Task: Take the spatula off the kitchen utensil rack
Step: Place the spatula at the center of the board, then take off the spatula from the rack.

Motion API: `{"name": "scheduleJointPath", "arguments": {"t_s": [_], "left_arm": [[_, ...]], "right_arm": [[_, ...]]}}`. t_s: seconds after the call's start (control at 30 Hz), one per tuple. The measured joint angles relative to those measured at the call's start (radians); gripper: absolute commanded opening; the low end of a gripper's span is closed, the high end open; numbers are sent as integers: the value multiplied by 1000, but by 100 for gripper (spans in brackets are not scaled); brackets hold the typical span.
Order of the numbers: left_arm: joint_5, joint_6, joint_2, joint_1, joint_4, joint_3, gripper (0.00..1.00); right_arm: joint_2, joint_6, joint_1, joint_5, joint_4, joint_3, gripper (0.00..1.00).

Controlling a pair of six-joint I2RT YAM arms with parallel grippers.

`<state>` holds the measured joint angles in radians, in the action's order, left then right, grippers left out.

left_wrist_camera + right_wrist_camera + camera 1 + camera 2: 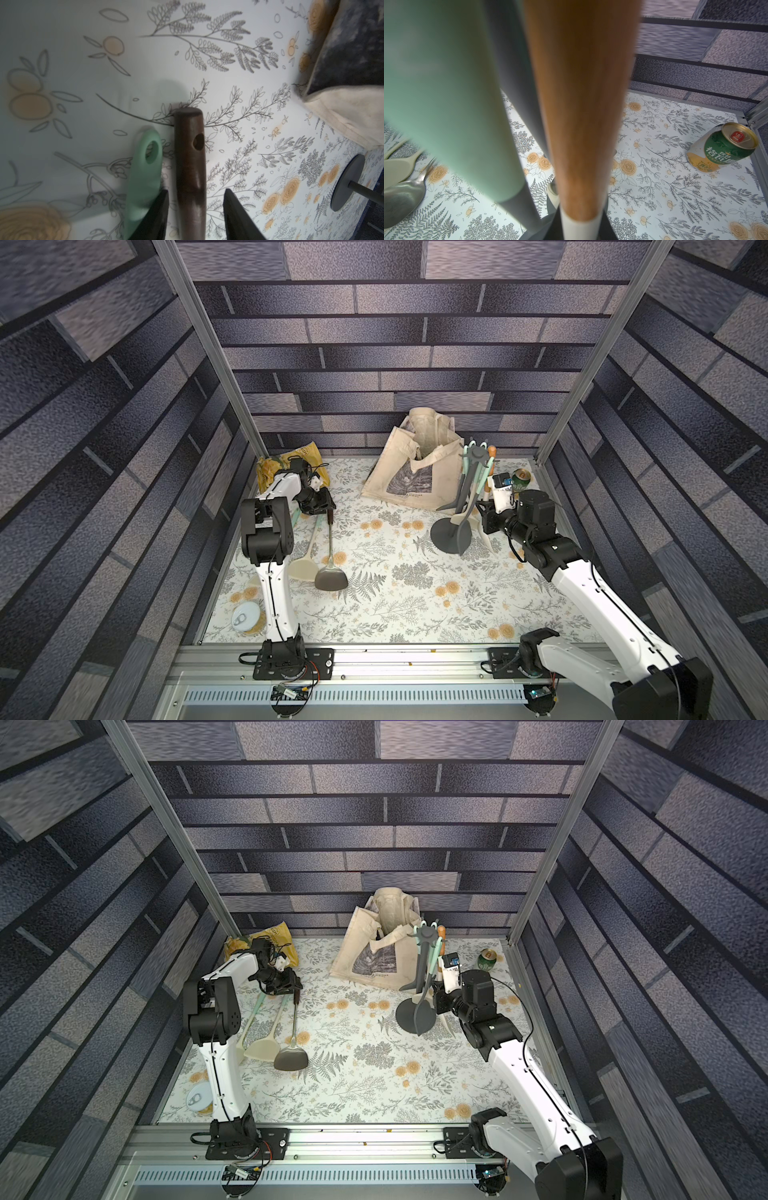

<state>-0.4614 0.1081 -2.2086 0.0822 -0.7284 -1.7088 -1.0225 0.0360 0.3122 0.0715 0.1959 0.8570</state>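
While the right gripper (pixel 485 510) clamps the wood-handled spatula (pixel 581 104) hanging on the kitchen utensil rack (pixel 440 533), by the tote bag (pixel 415 472), the left gripper (pixel 196 191) straddles a dark turner handle (pixel 190 155), open; only its wrist view shows the gaps.

- Setting: robot test cell in a lab, dressed as a kitchen corner.
- Walls: flat panels printed with a grey-blue brick pattern (pixel 415 344), held by bare aluminium profile posts (pixel 219 364).
- Surface: white floral-printed table cover (pixel 415 593).
- Front: aluminium rail (pixel 415 659) carrying the white-and-black left robot arm (pixel 272 593) and right robot arm (pixel 602 605); slotted white cable duct (pixel 374 695).
- Props: dark grey disc-based utensil rack (pixel 439 533), cream canvas tote bag (pixel 399 481), green drink can (pixel 520 480).
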Motion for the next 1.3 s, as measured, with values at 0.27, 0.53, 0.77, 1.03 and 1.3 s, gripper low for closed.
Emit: {"name": "scheduleJointPath", "arguments": {"t_s": [0.27, 0.53, 0.77, 1.03, 1.3], "left_arm": [[31, 9, 251, -36, 163, 188, 56], [32, 11, 653, -174, 464, 411, 57], [21, 80, 796, -351, 727, 565, 56], [27, 167, 812, -528, 976, 573, 53], [32, 216, 761, -665, 1148, 573, 51]], "right_arm": [[0, 0, 0, 0, 0, 0, 10], [4, 0, 0, 0, 4, 0, 10], [5, 0, 0, 1, 6, 0, 10], [5, 0, 0, 0, 17, 5, 9], [8, 3, 0, -29, 68, 31, 7]]}}
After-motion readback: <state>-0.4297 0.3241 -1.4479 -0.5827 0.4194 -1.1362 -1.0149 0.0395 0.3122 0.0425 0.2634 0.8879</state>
